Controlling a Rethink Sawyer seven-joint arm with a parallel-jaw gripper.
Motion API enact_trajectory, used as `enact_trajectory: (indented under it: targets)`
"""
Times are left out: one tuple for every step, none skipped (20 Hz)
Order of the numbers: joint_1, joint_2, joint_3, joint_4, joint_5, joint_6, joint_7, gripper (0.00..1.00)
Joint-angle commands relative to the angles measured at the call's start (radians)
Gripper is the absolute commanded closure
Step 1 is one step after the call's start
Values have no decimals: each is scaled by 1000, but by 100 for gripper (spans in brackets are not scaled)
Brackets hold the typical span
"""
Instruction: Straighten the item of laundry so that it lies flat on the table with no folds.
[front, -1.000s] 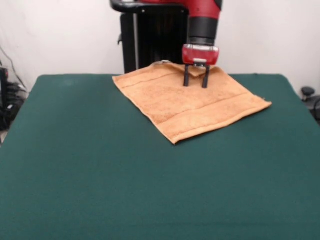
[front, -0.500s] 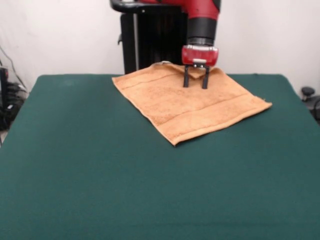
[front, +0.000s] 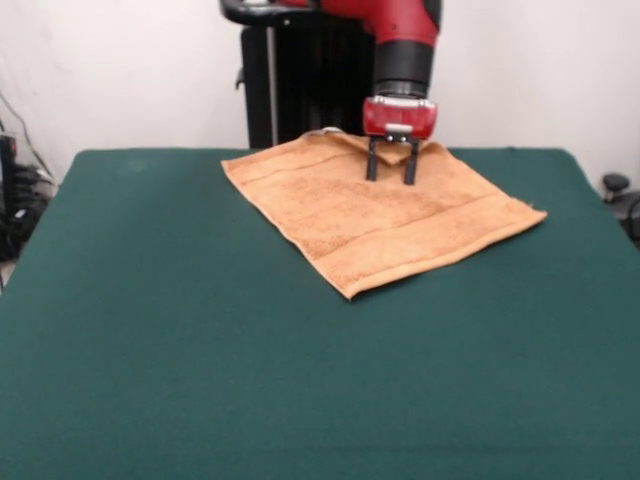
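Front view: towel (front: 380, 215) nearly flat, far corner folded.

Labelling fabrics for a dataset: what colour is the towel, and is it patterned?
Orange-tan, plain apart from woven border bands; the front view shows the towel best.

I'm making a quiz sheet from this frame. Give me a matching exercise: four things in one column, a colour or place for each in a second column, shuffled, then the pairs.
Things:
1. towel
2. table
3. gripper
4. pedestal

Descriptions:
A. dark green, under everything
B. black, behind the table's far edge
C. orange-tan, spread on the far half of the table
D. red body with two dark fingers apart, over the towel's far corner

Pairs: 1-C, 2-A, 3-D, 4-B
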Motion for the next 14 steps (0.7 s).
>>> enact_trajectory:
  targets:
    - [-38, -14, 166, -243, 197, 469, 91, 0]
    - [-39, -13, 167, -240, 197, 468, 97, 0]
    - [-37, -9, 164, -244, 191, 453, 105, 0]
    - [-36, -4, 161, -248, 188, 440, 115, 0]
    - [-34, 2, 158, -254, 181, 420, 127, 0]
    - [-28, 10, 155, -261, 182, 399, 138, 0]
    - [-24, 14, 151, -267, 177, 388, 144, 0]
    - [-23, 19, 150, -272, 176, 384, 151, 0]
    - [-8, 29, 139, -278, 182, 320, 164, 0]
    - [6, 39, 128, -284, 187, 257, 177, 0]
    - [14, 45, 122, -288, 190, 225, 179, 0]
    - [25, 52, 114, -290, 200, 182, 182, 0]
    - [31, 55, 109, -293, 203, 160, 180, 0]
    - [30, 58, 109, -297, 200, 164, 178, 0]
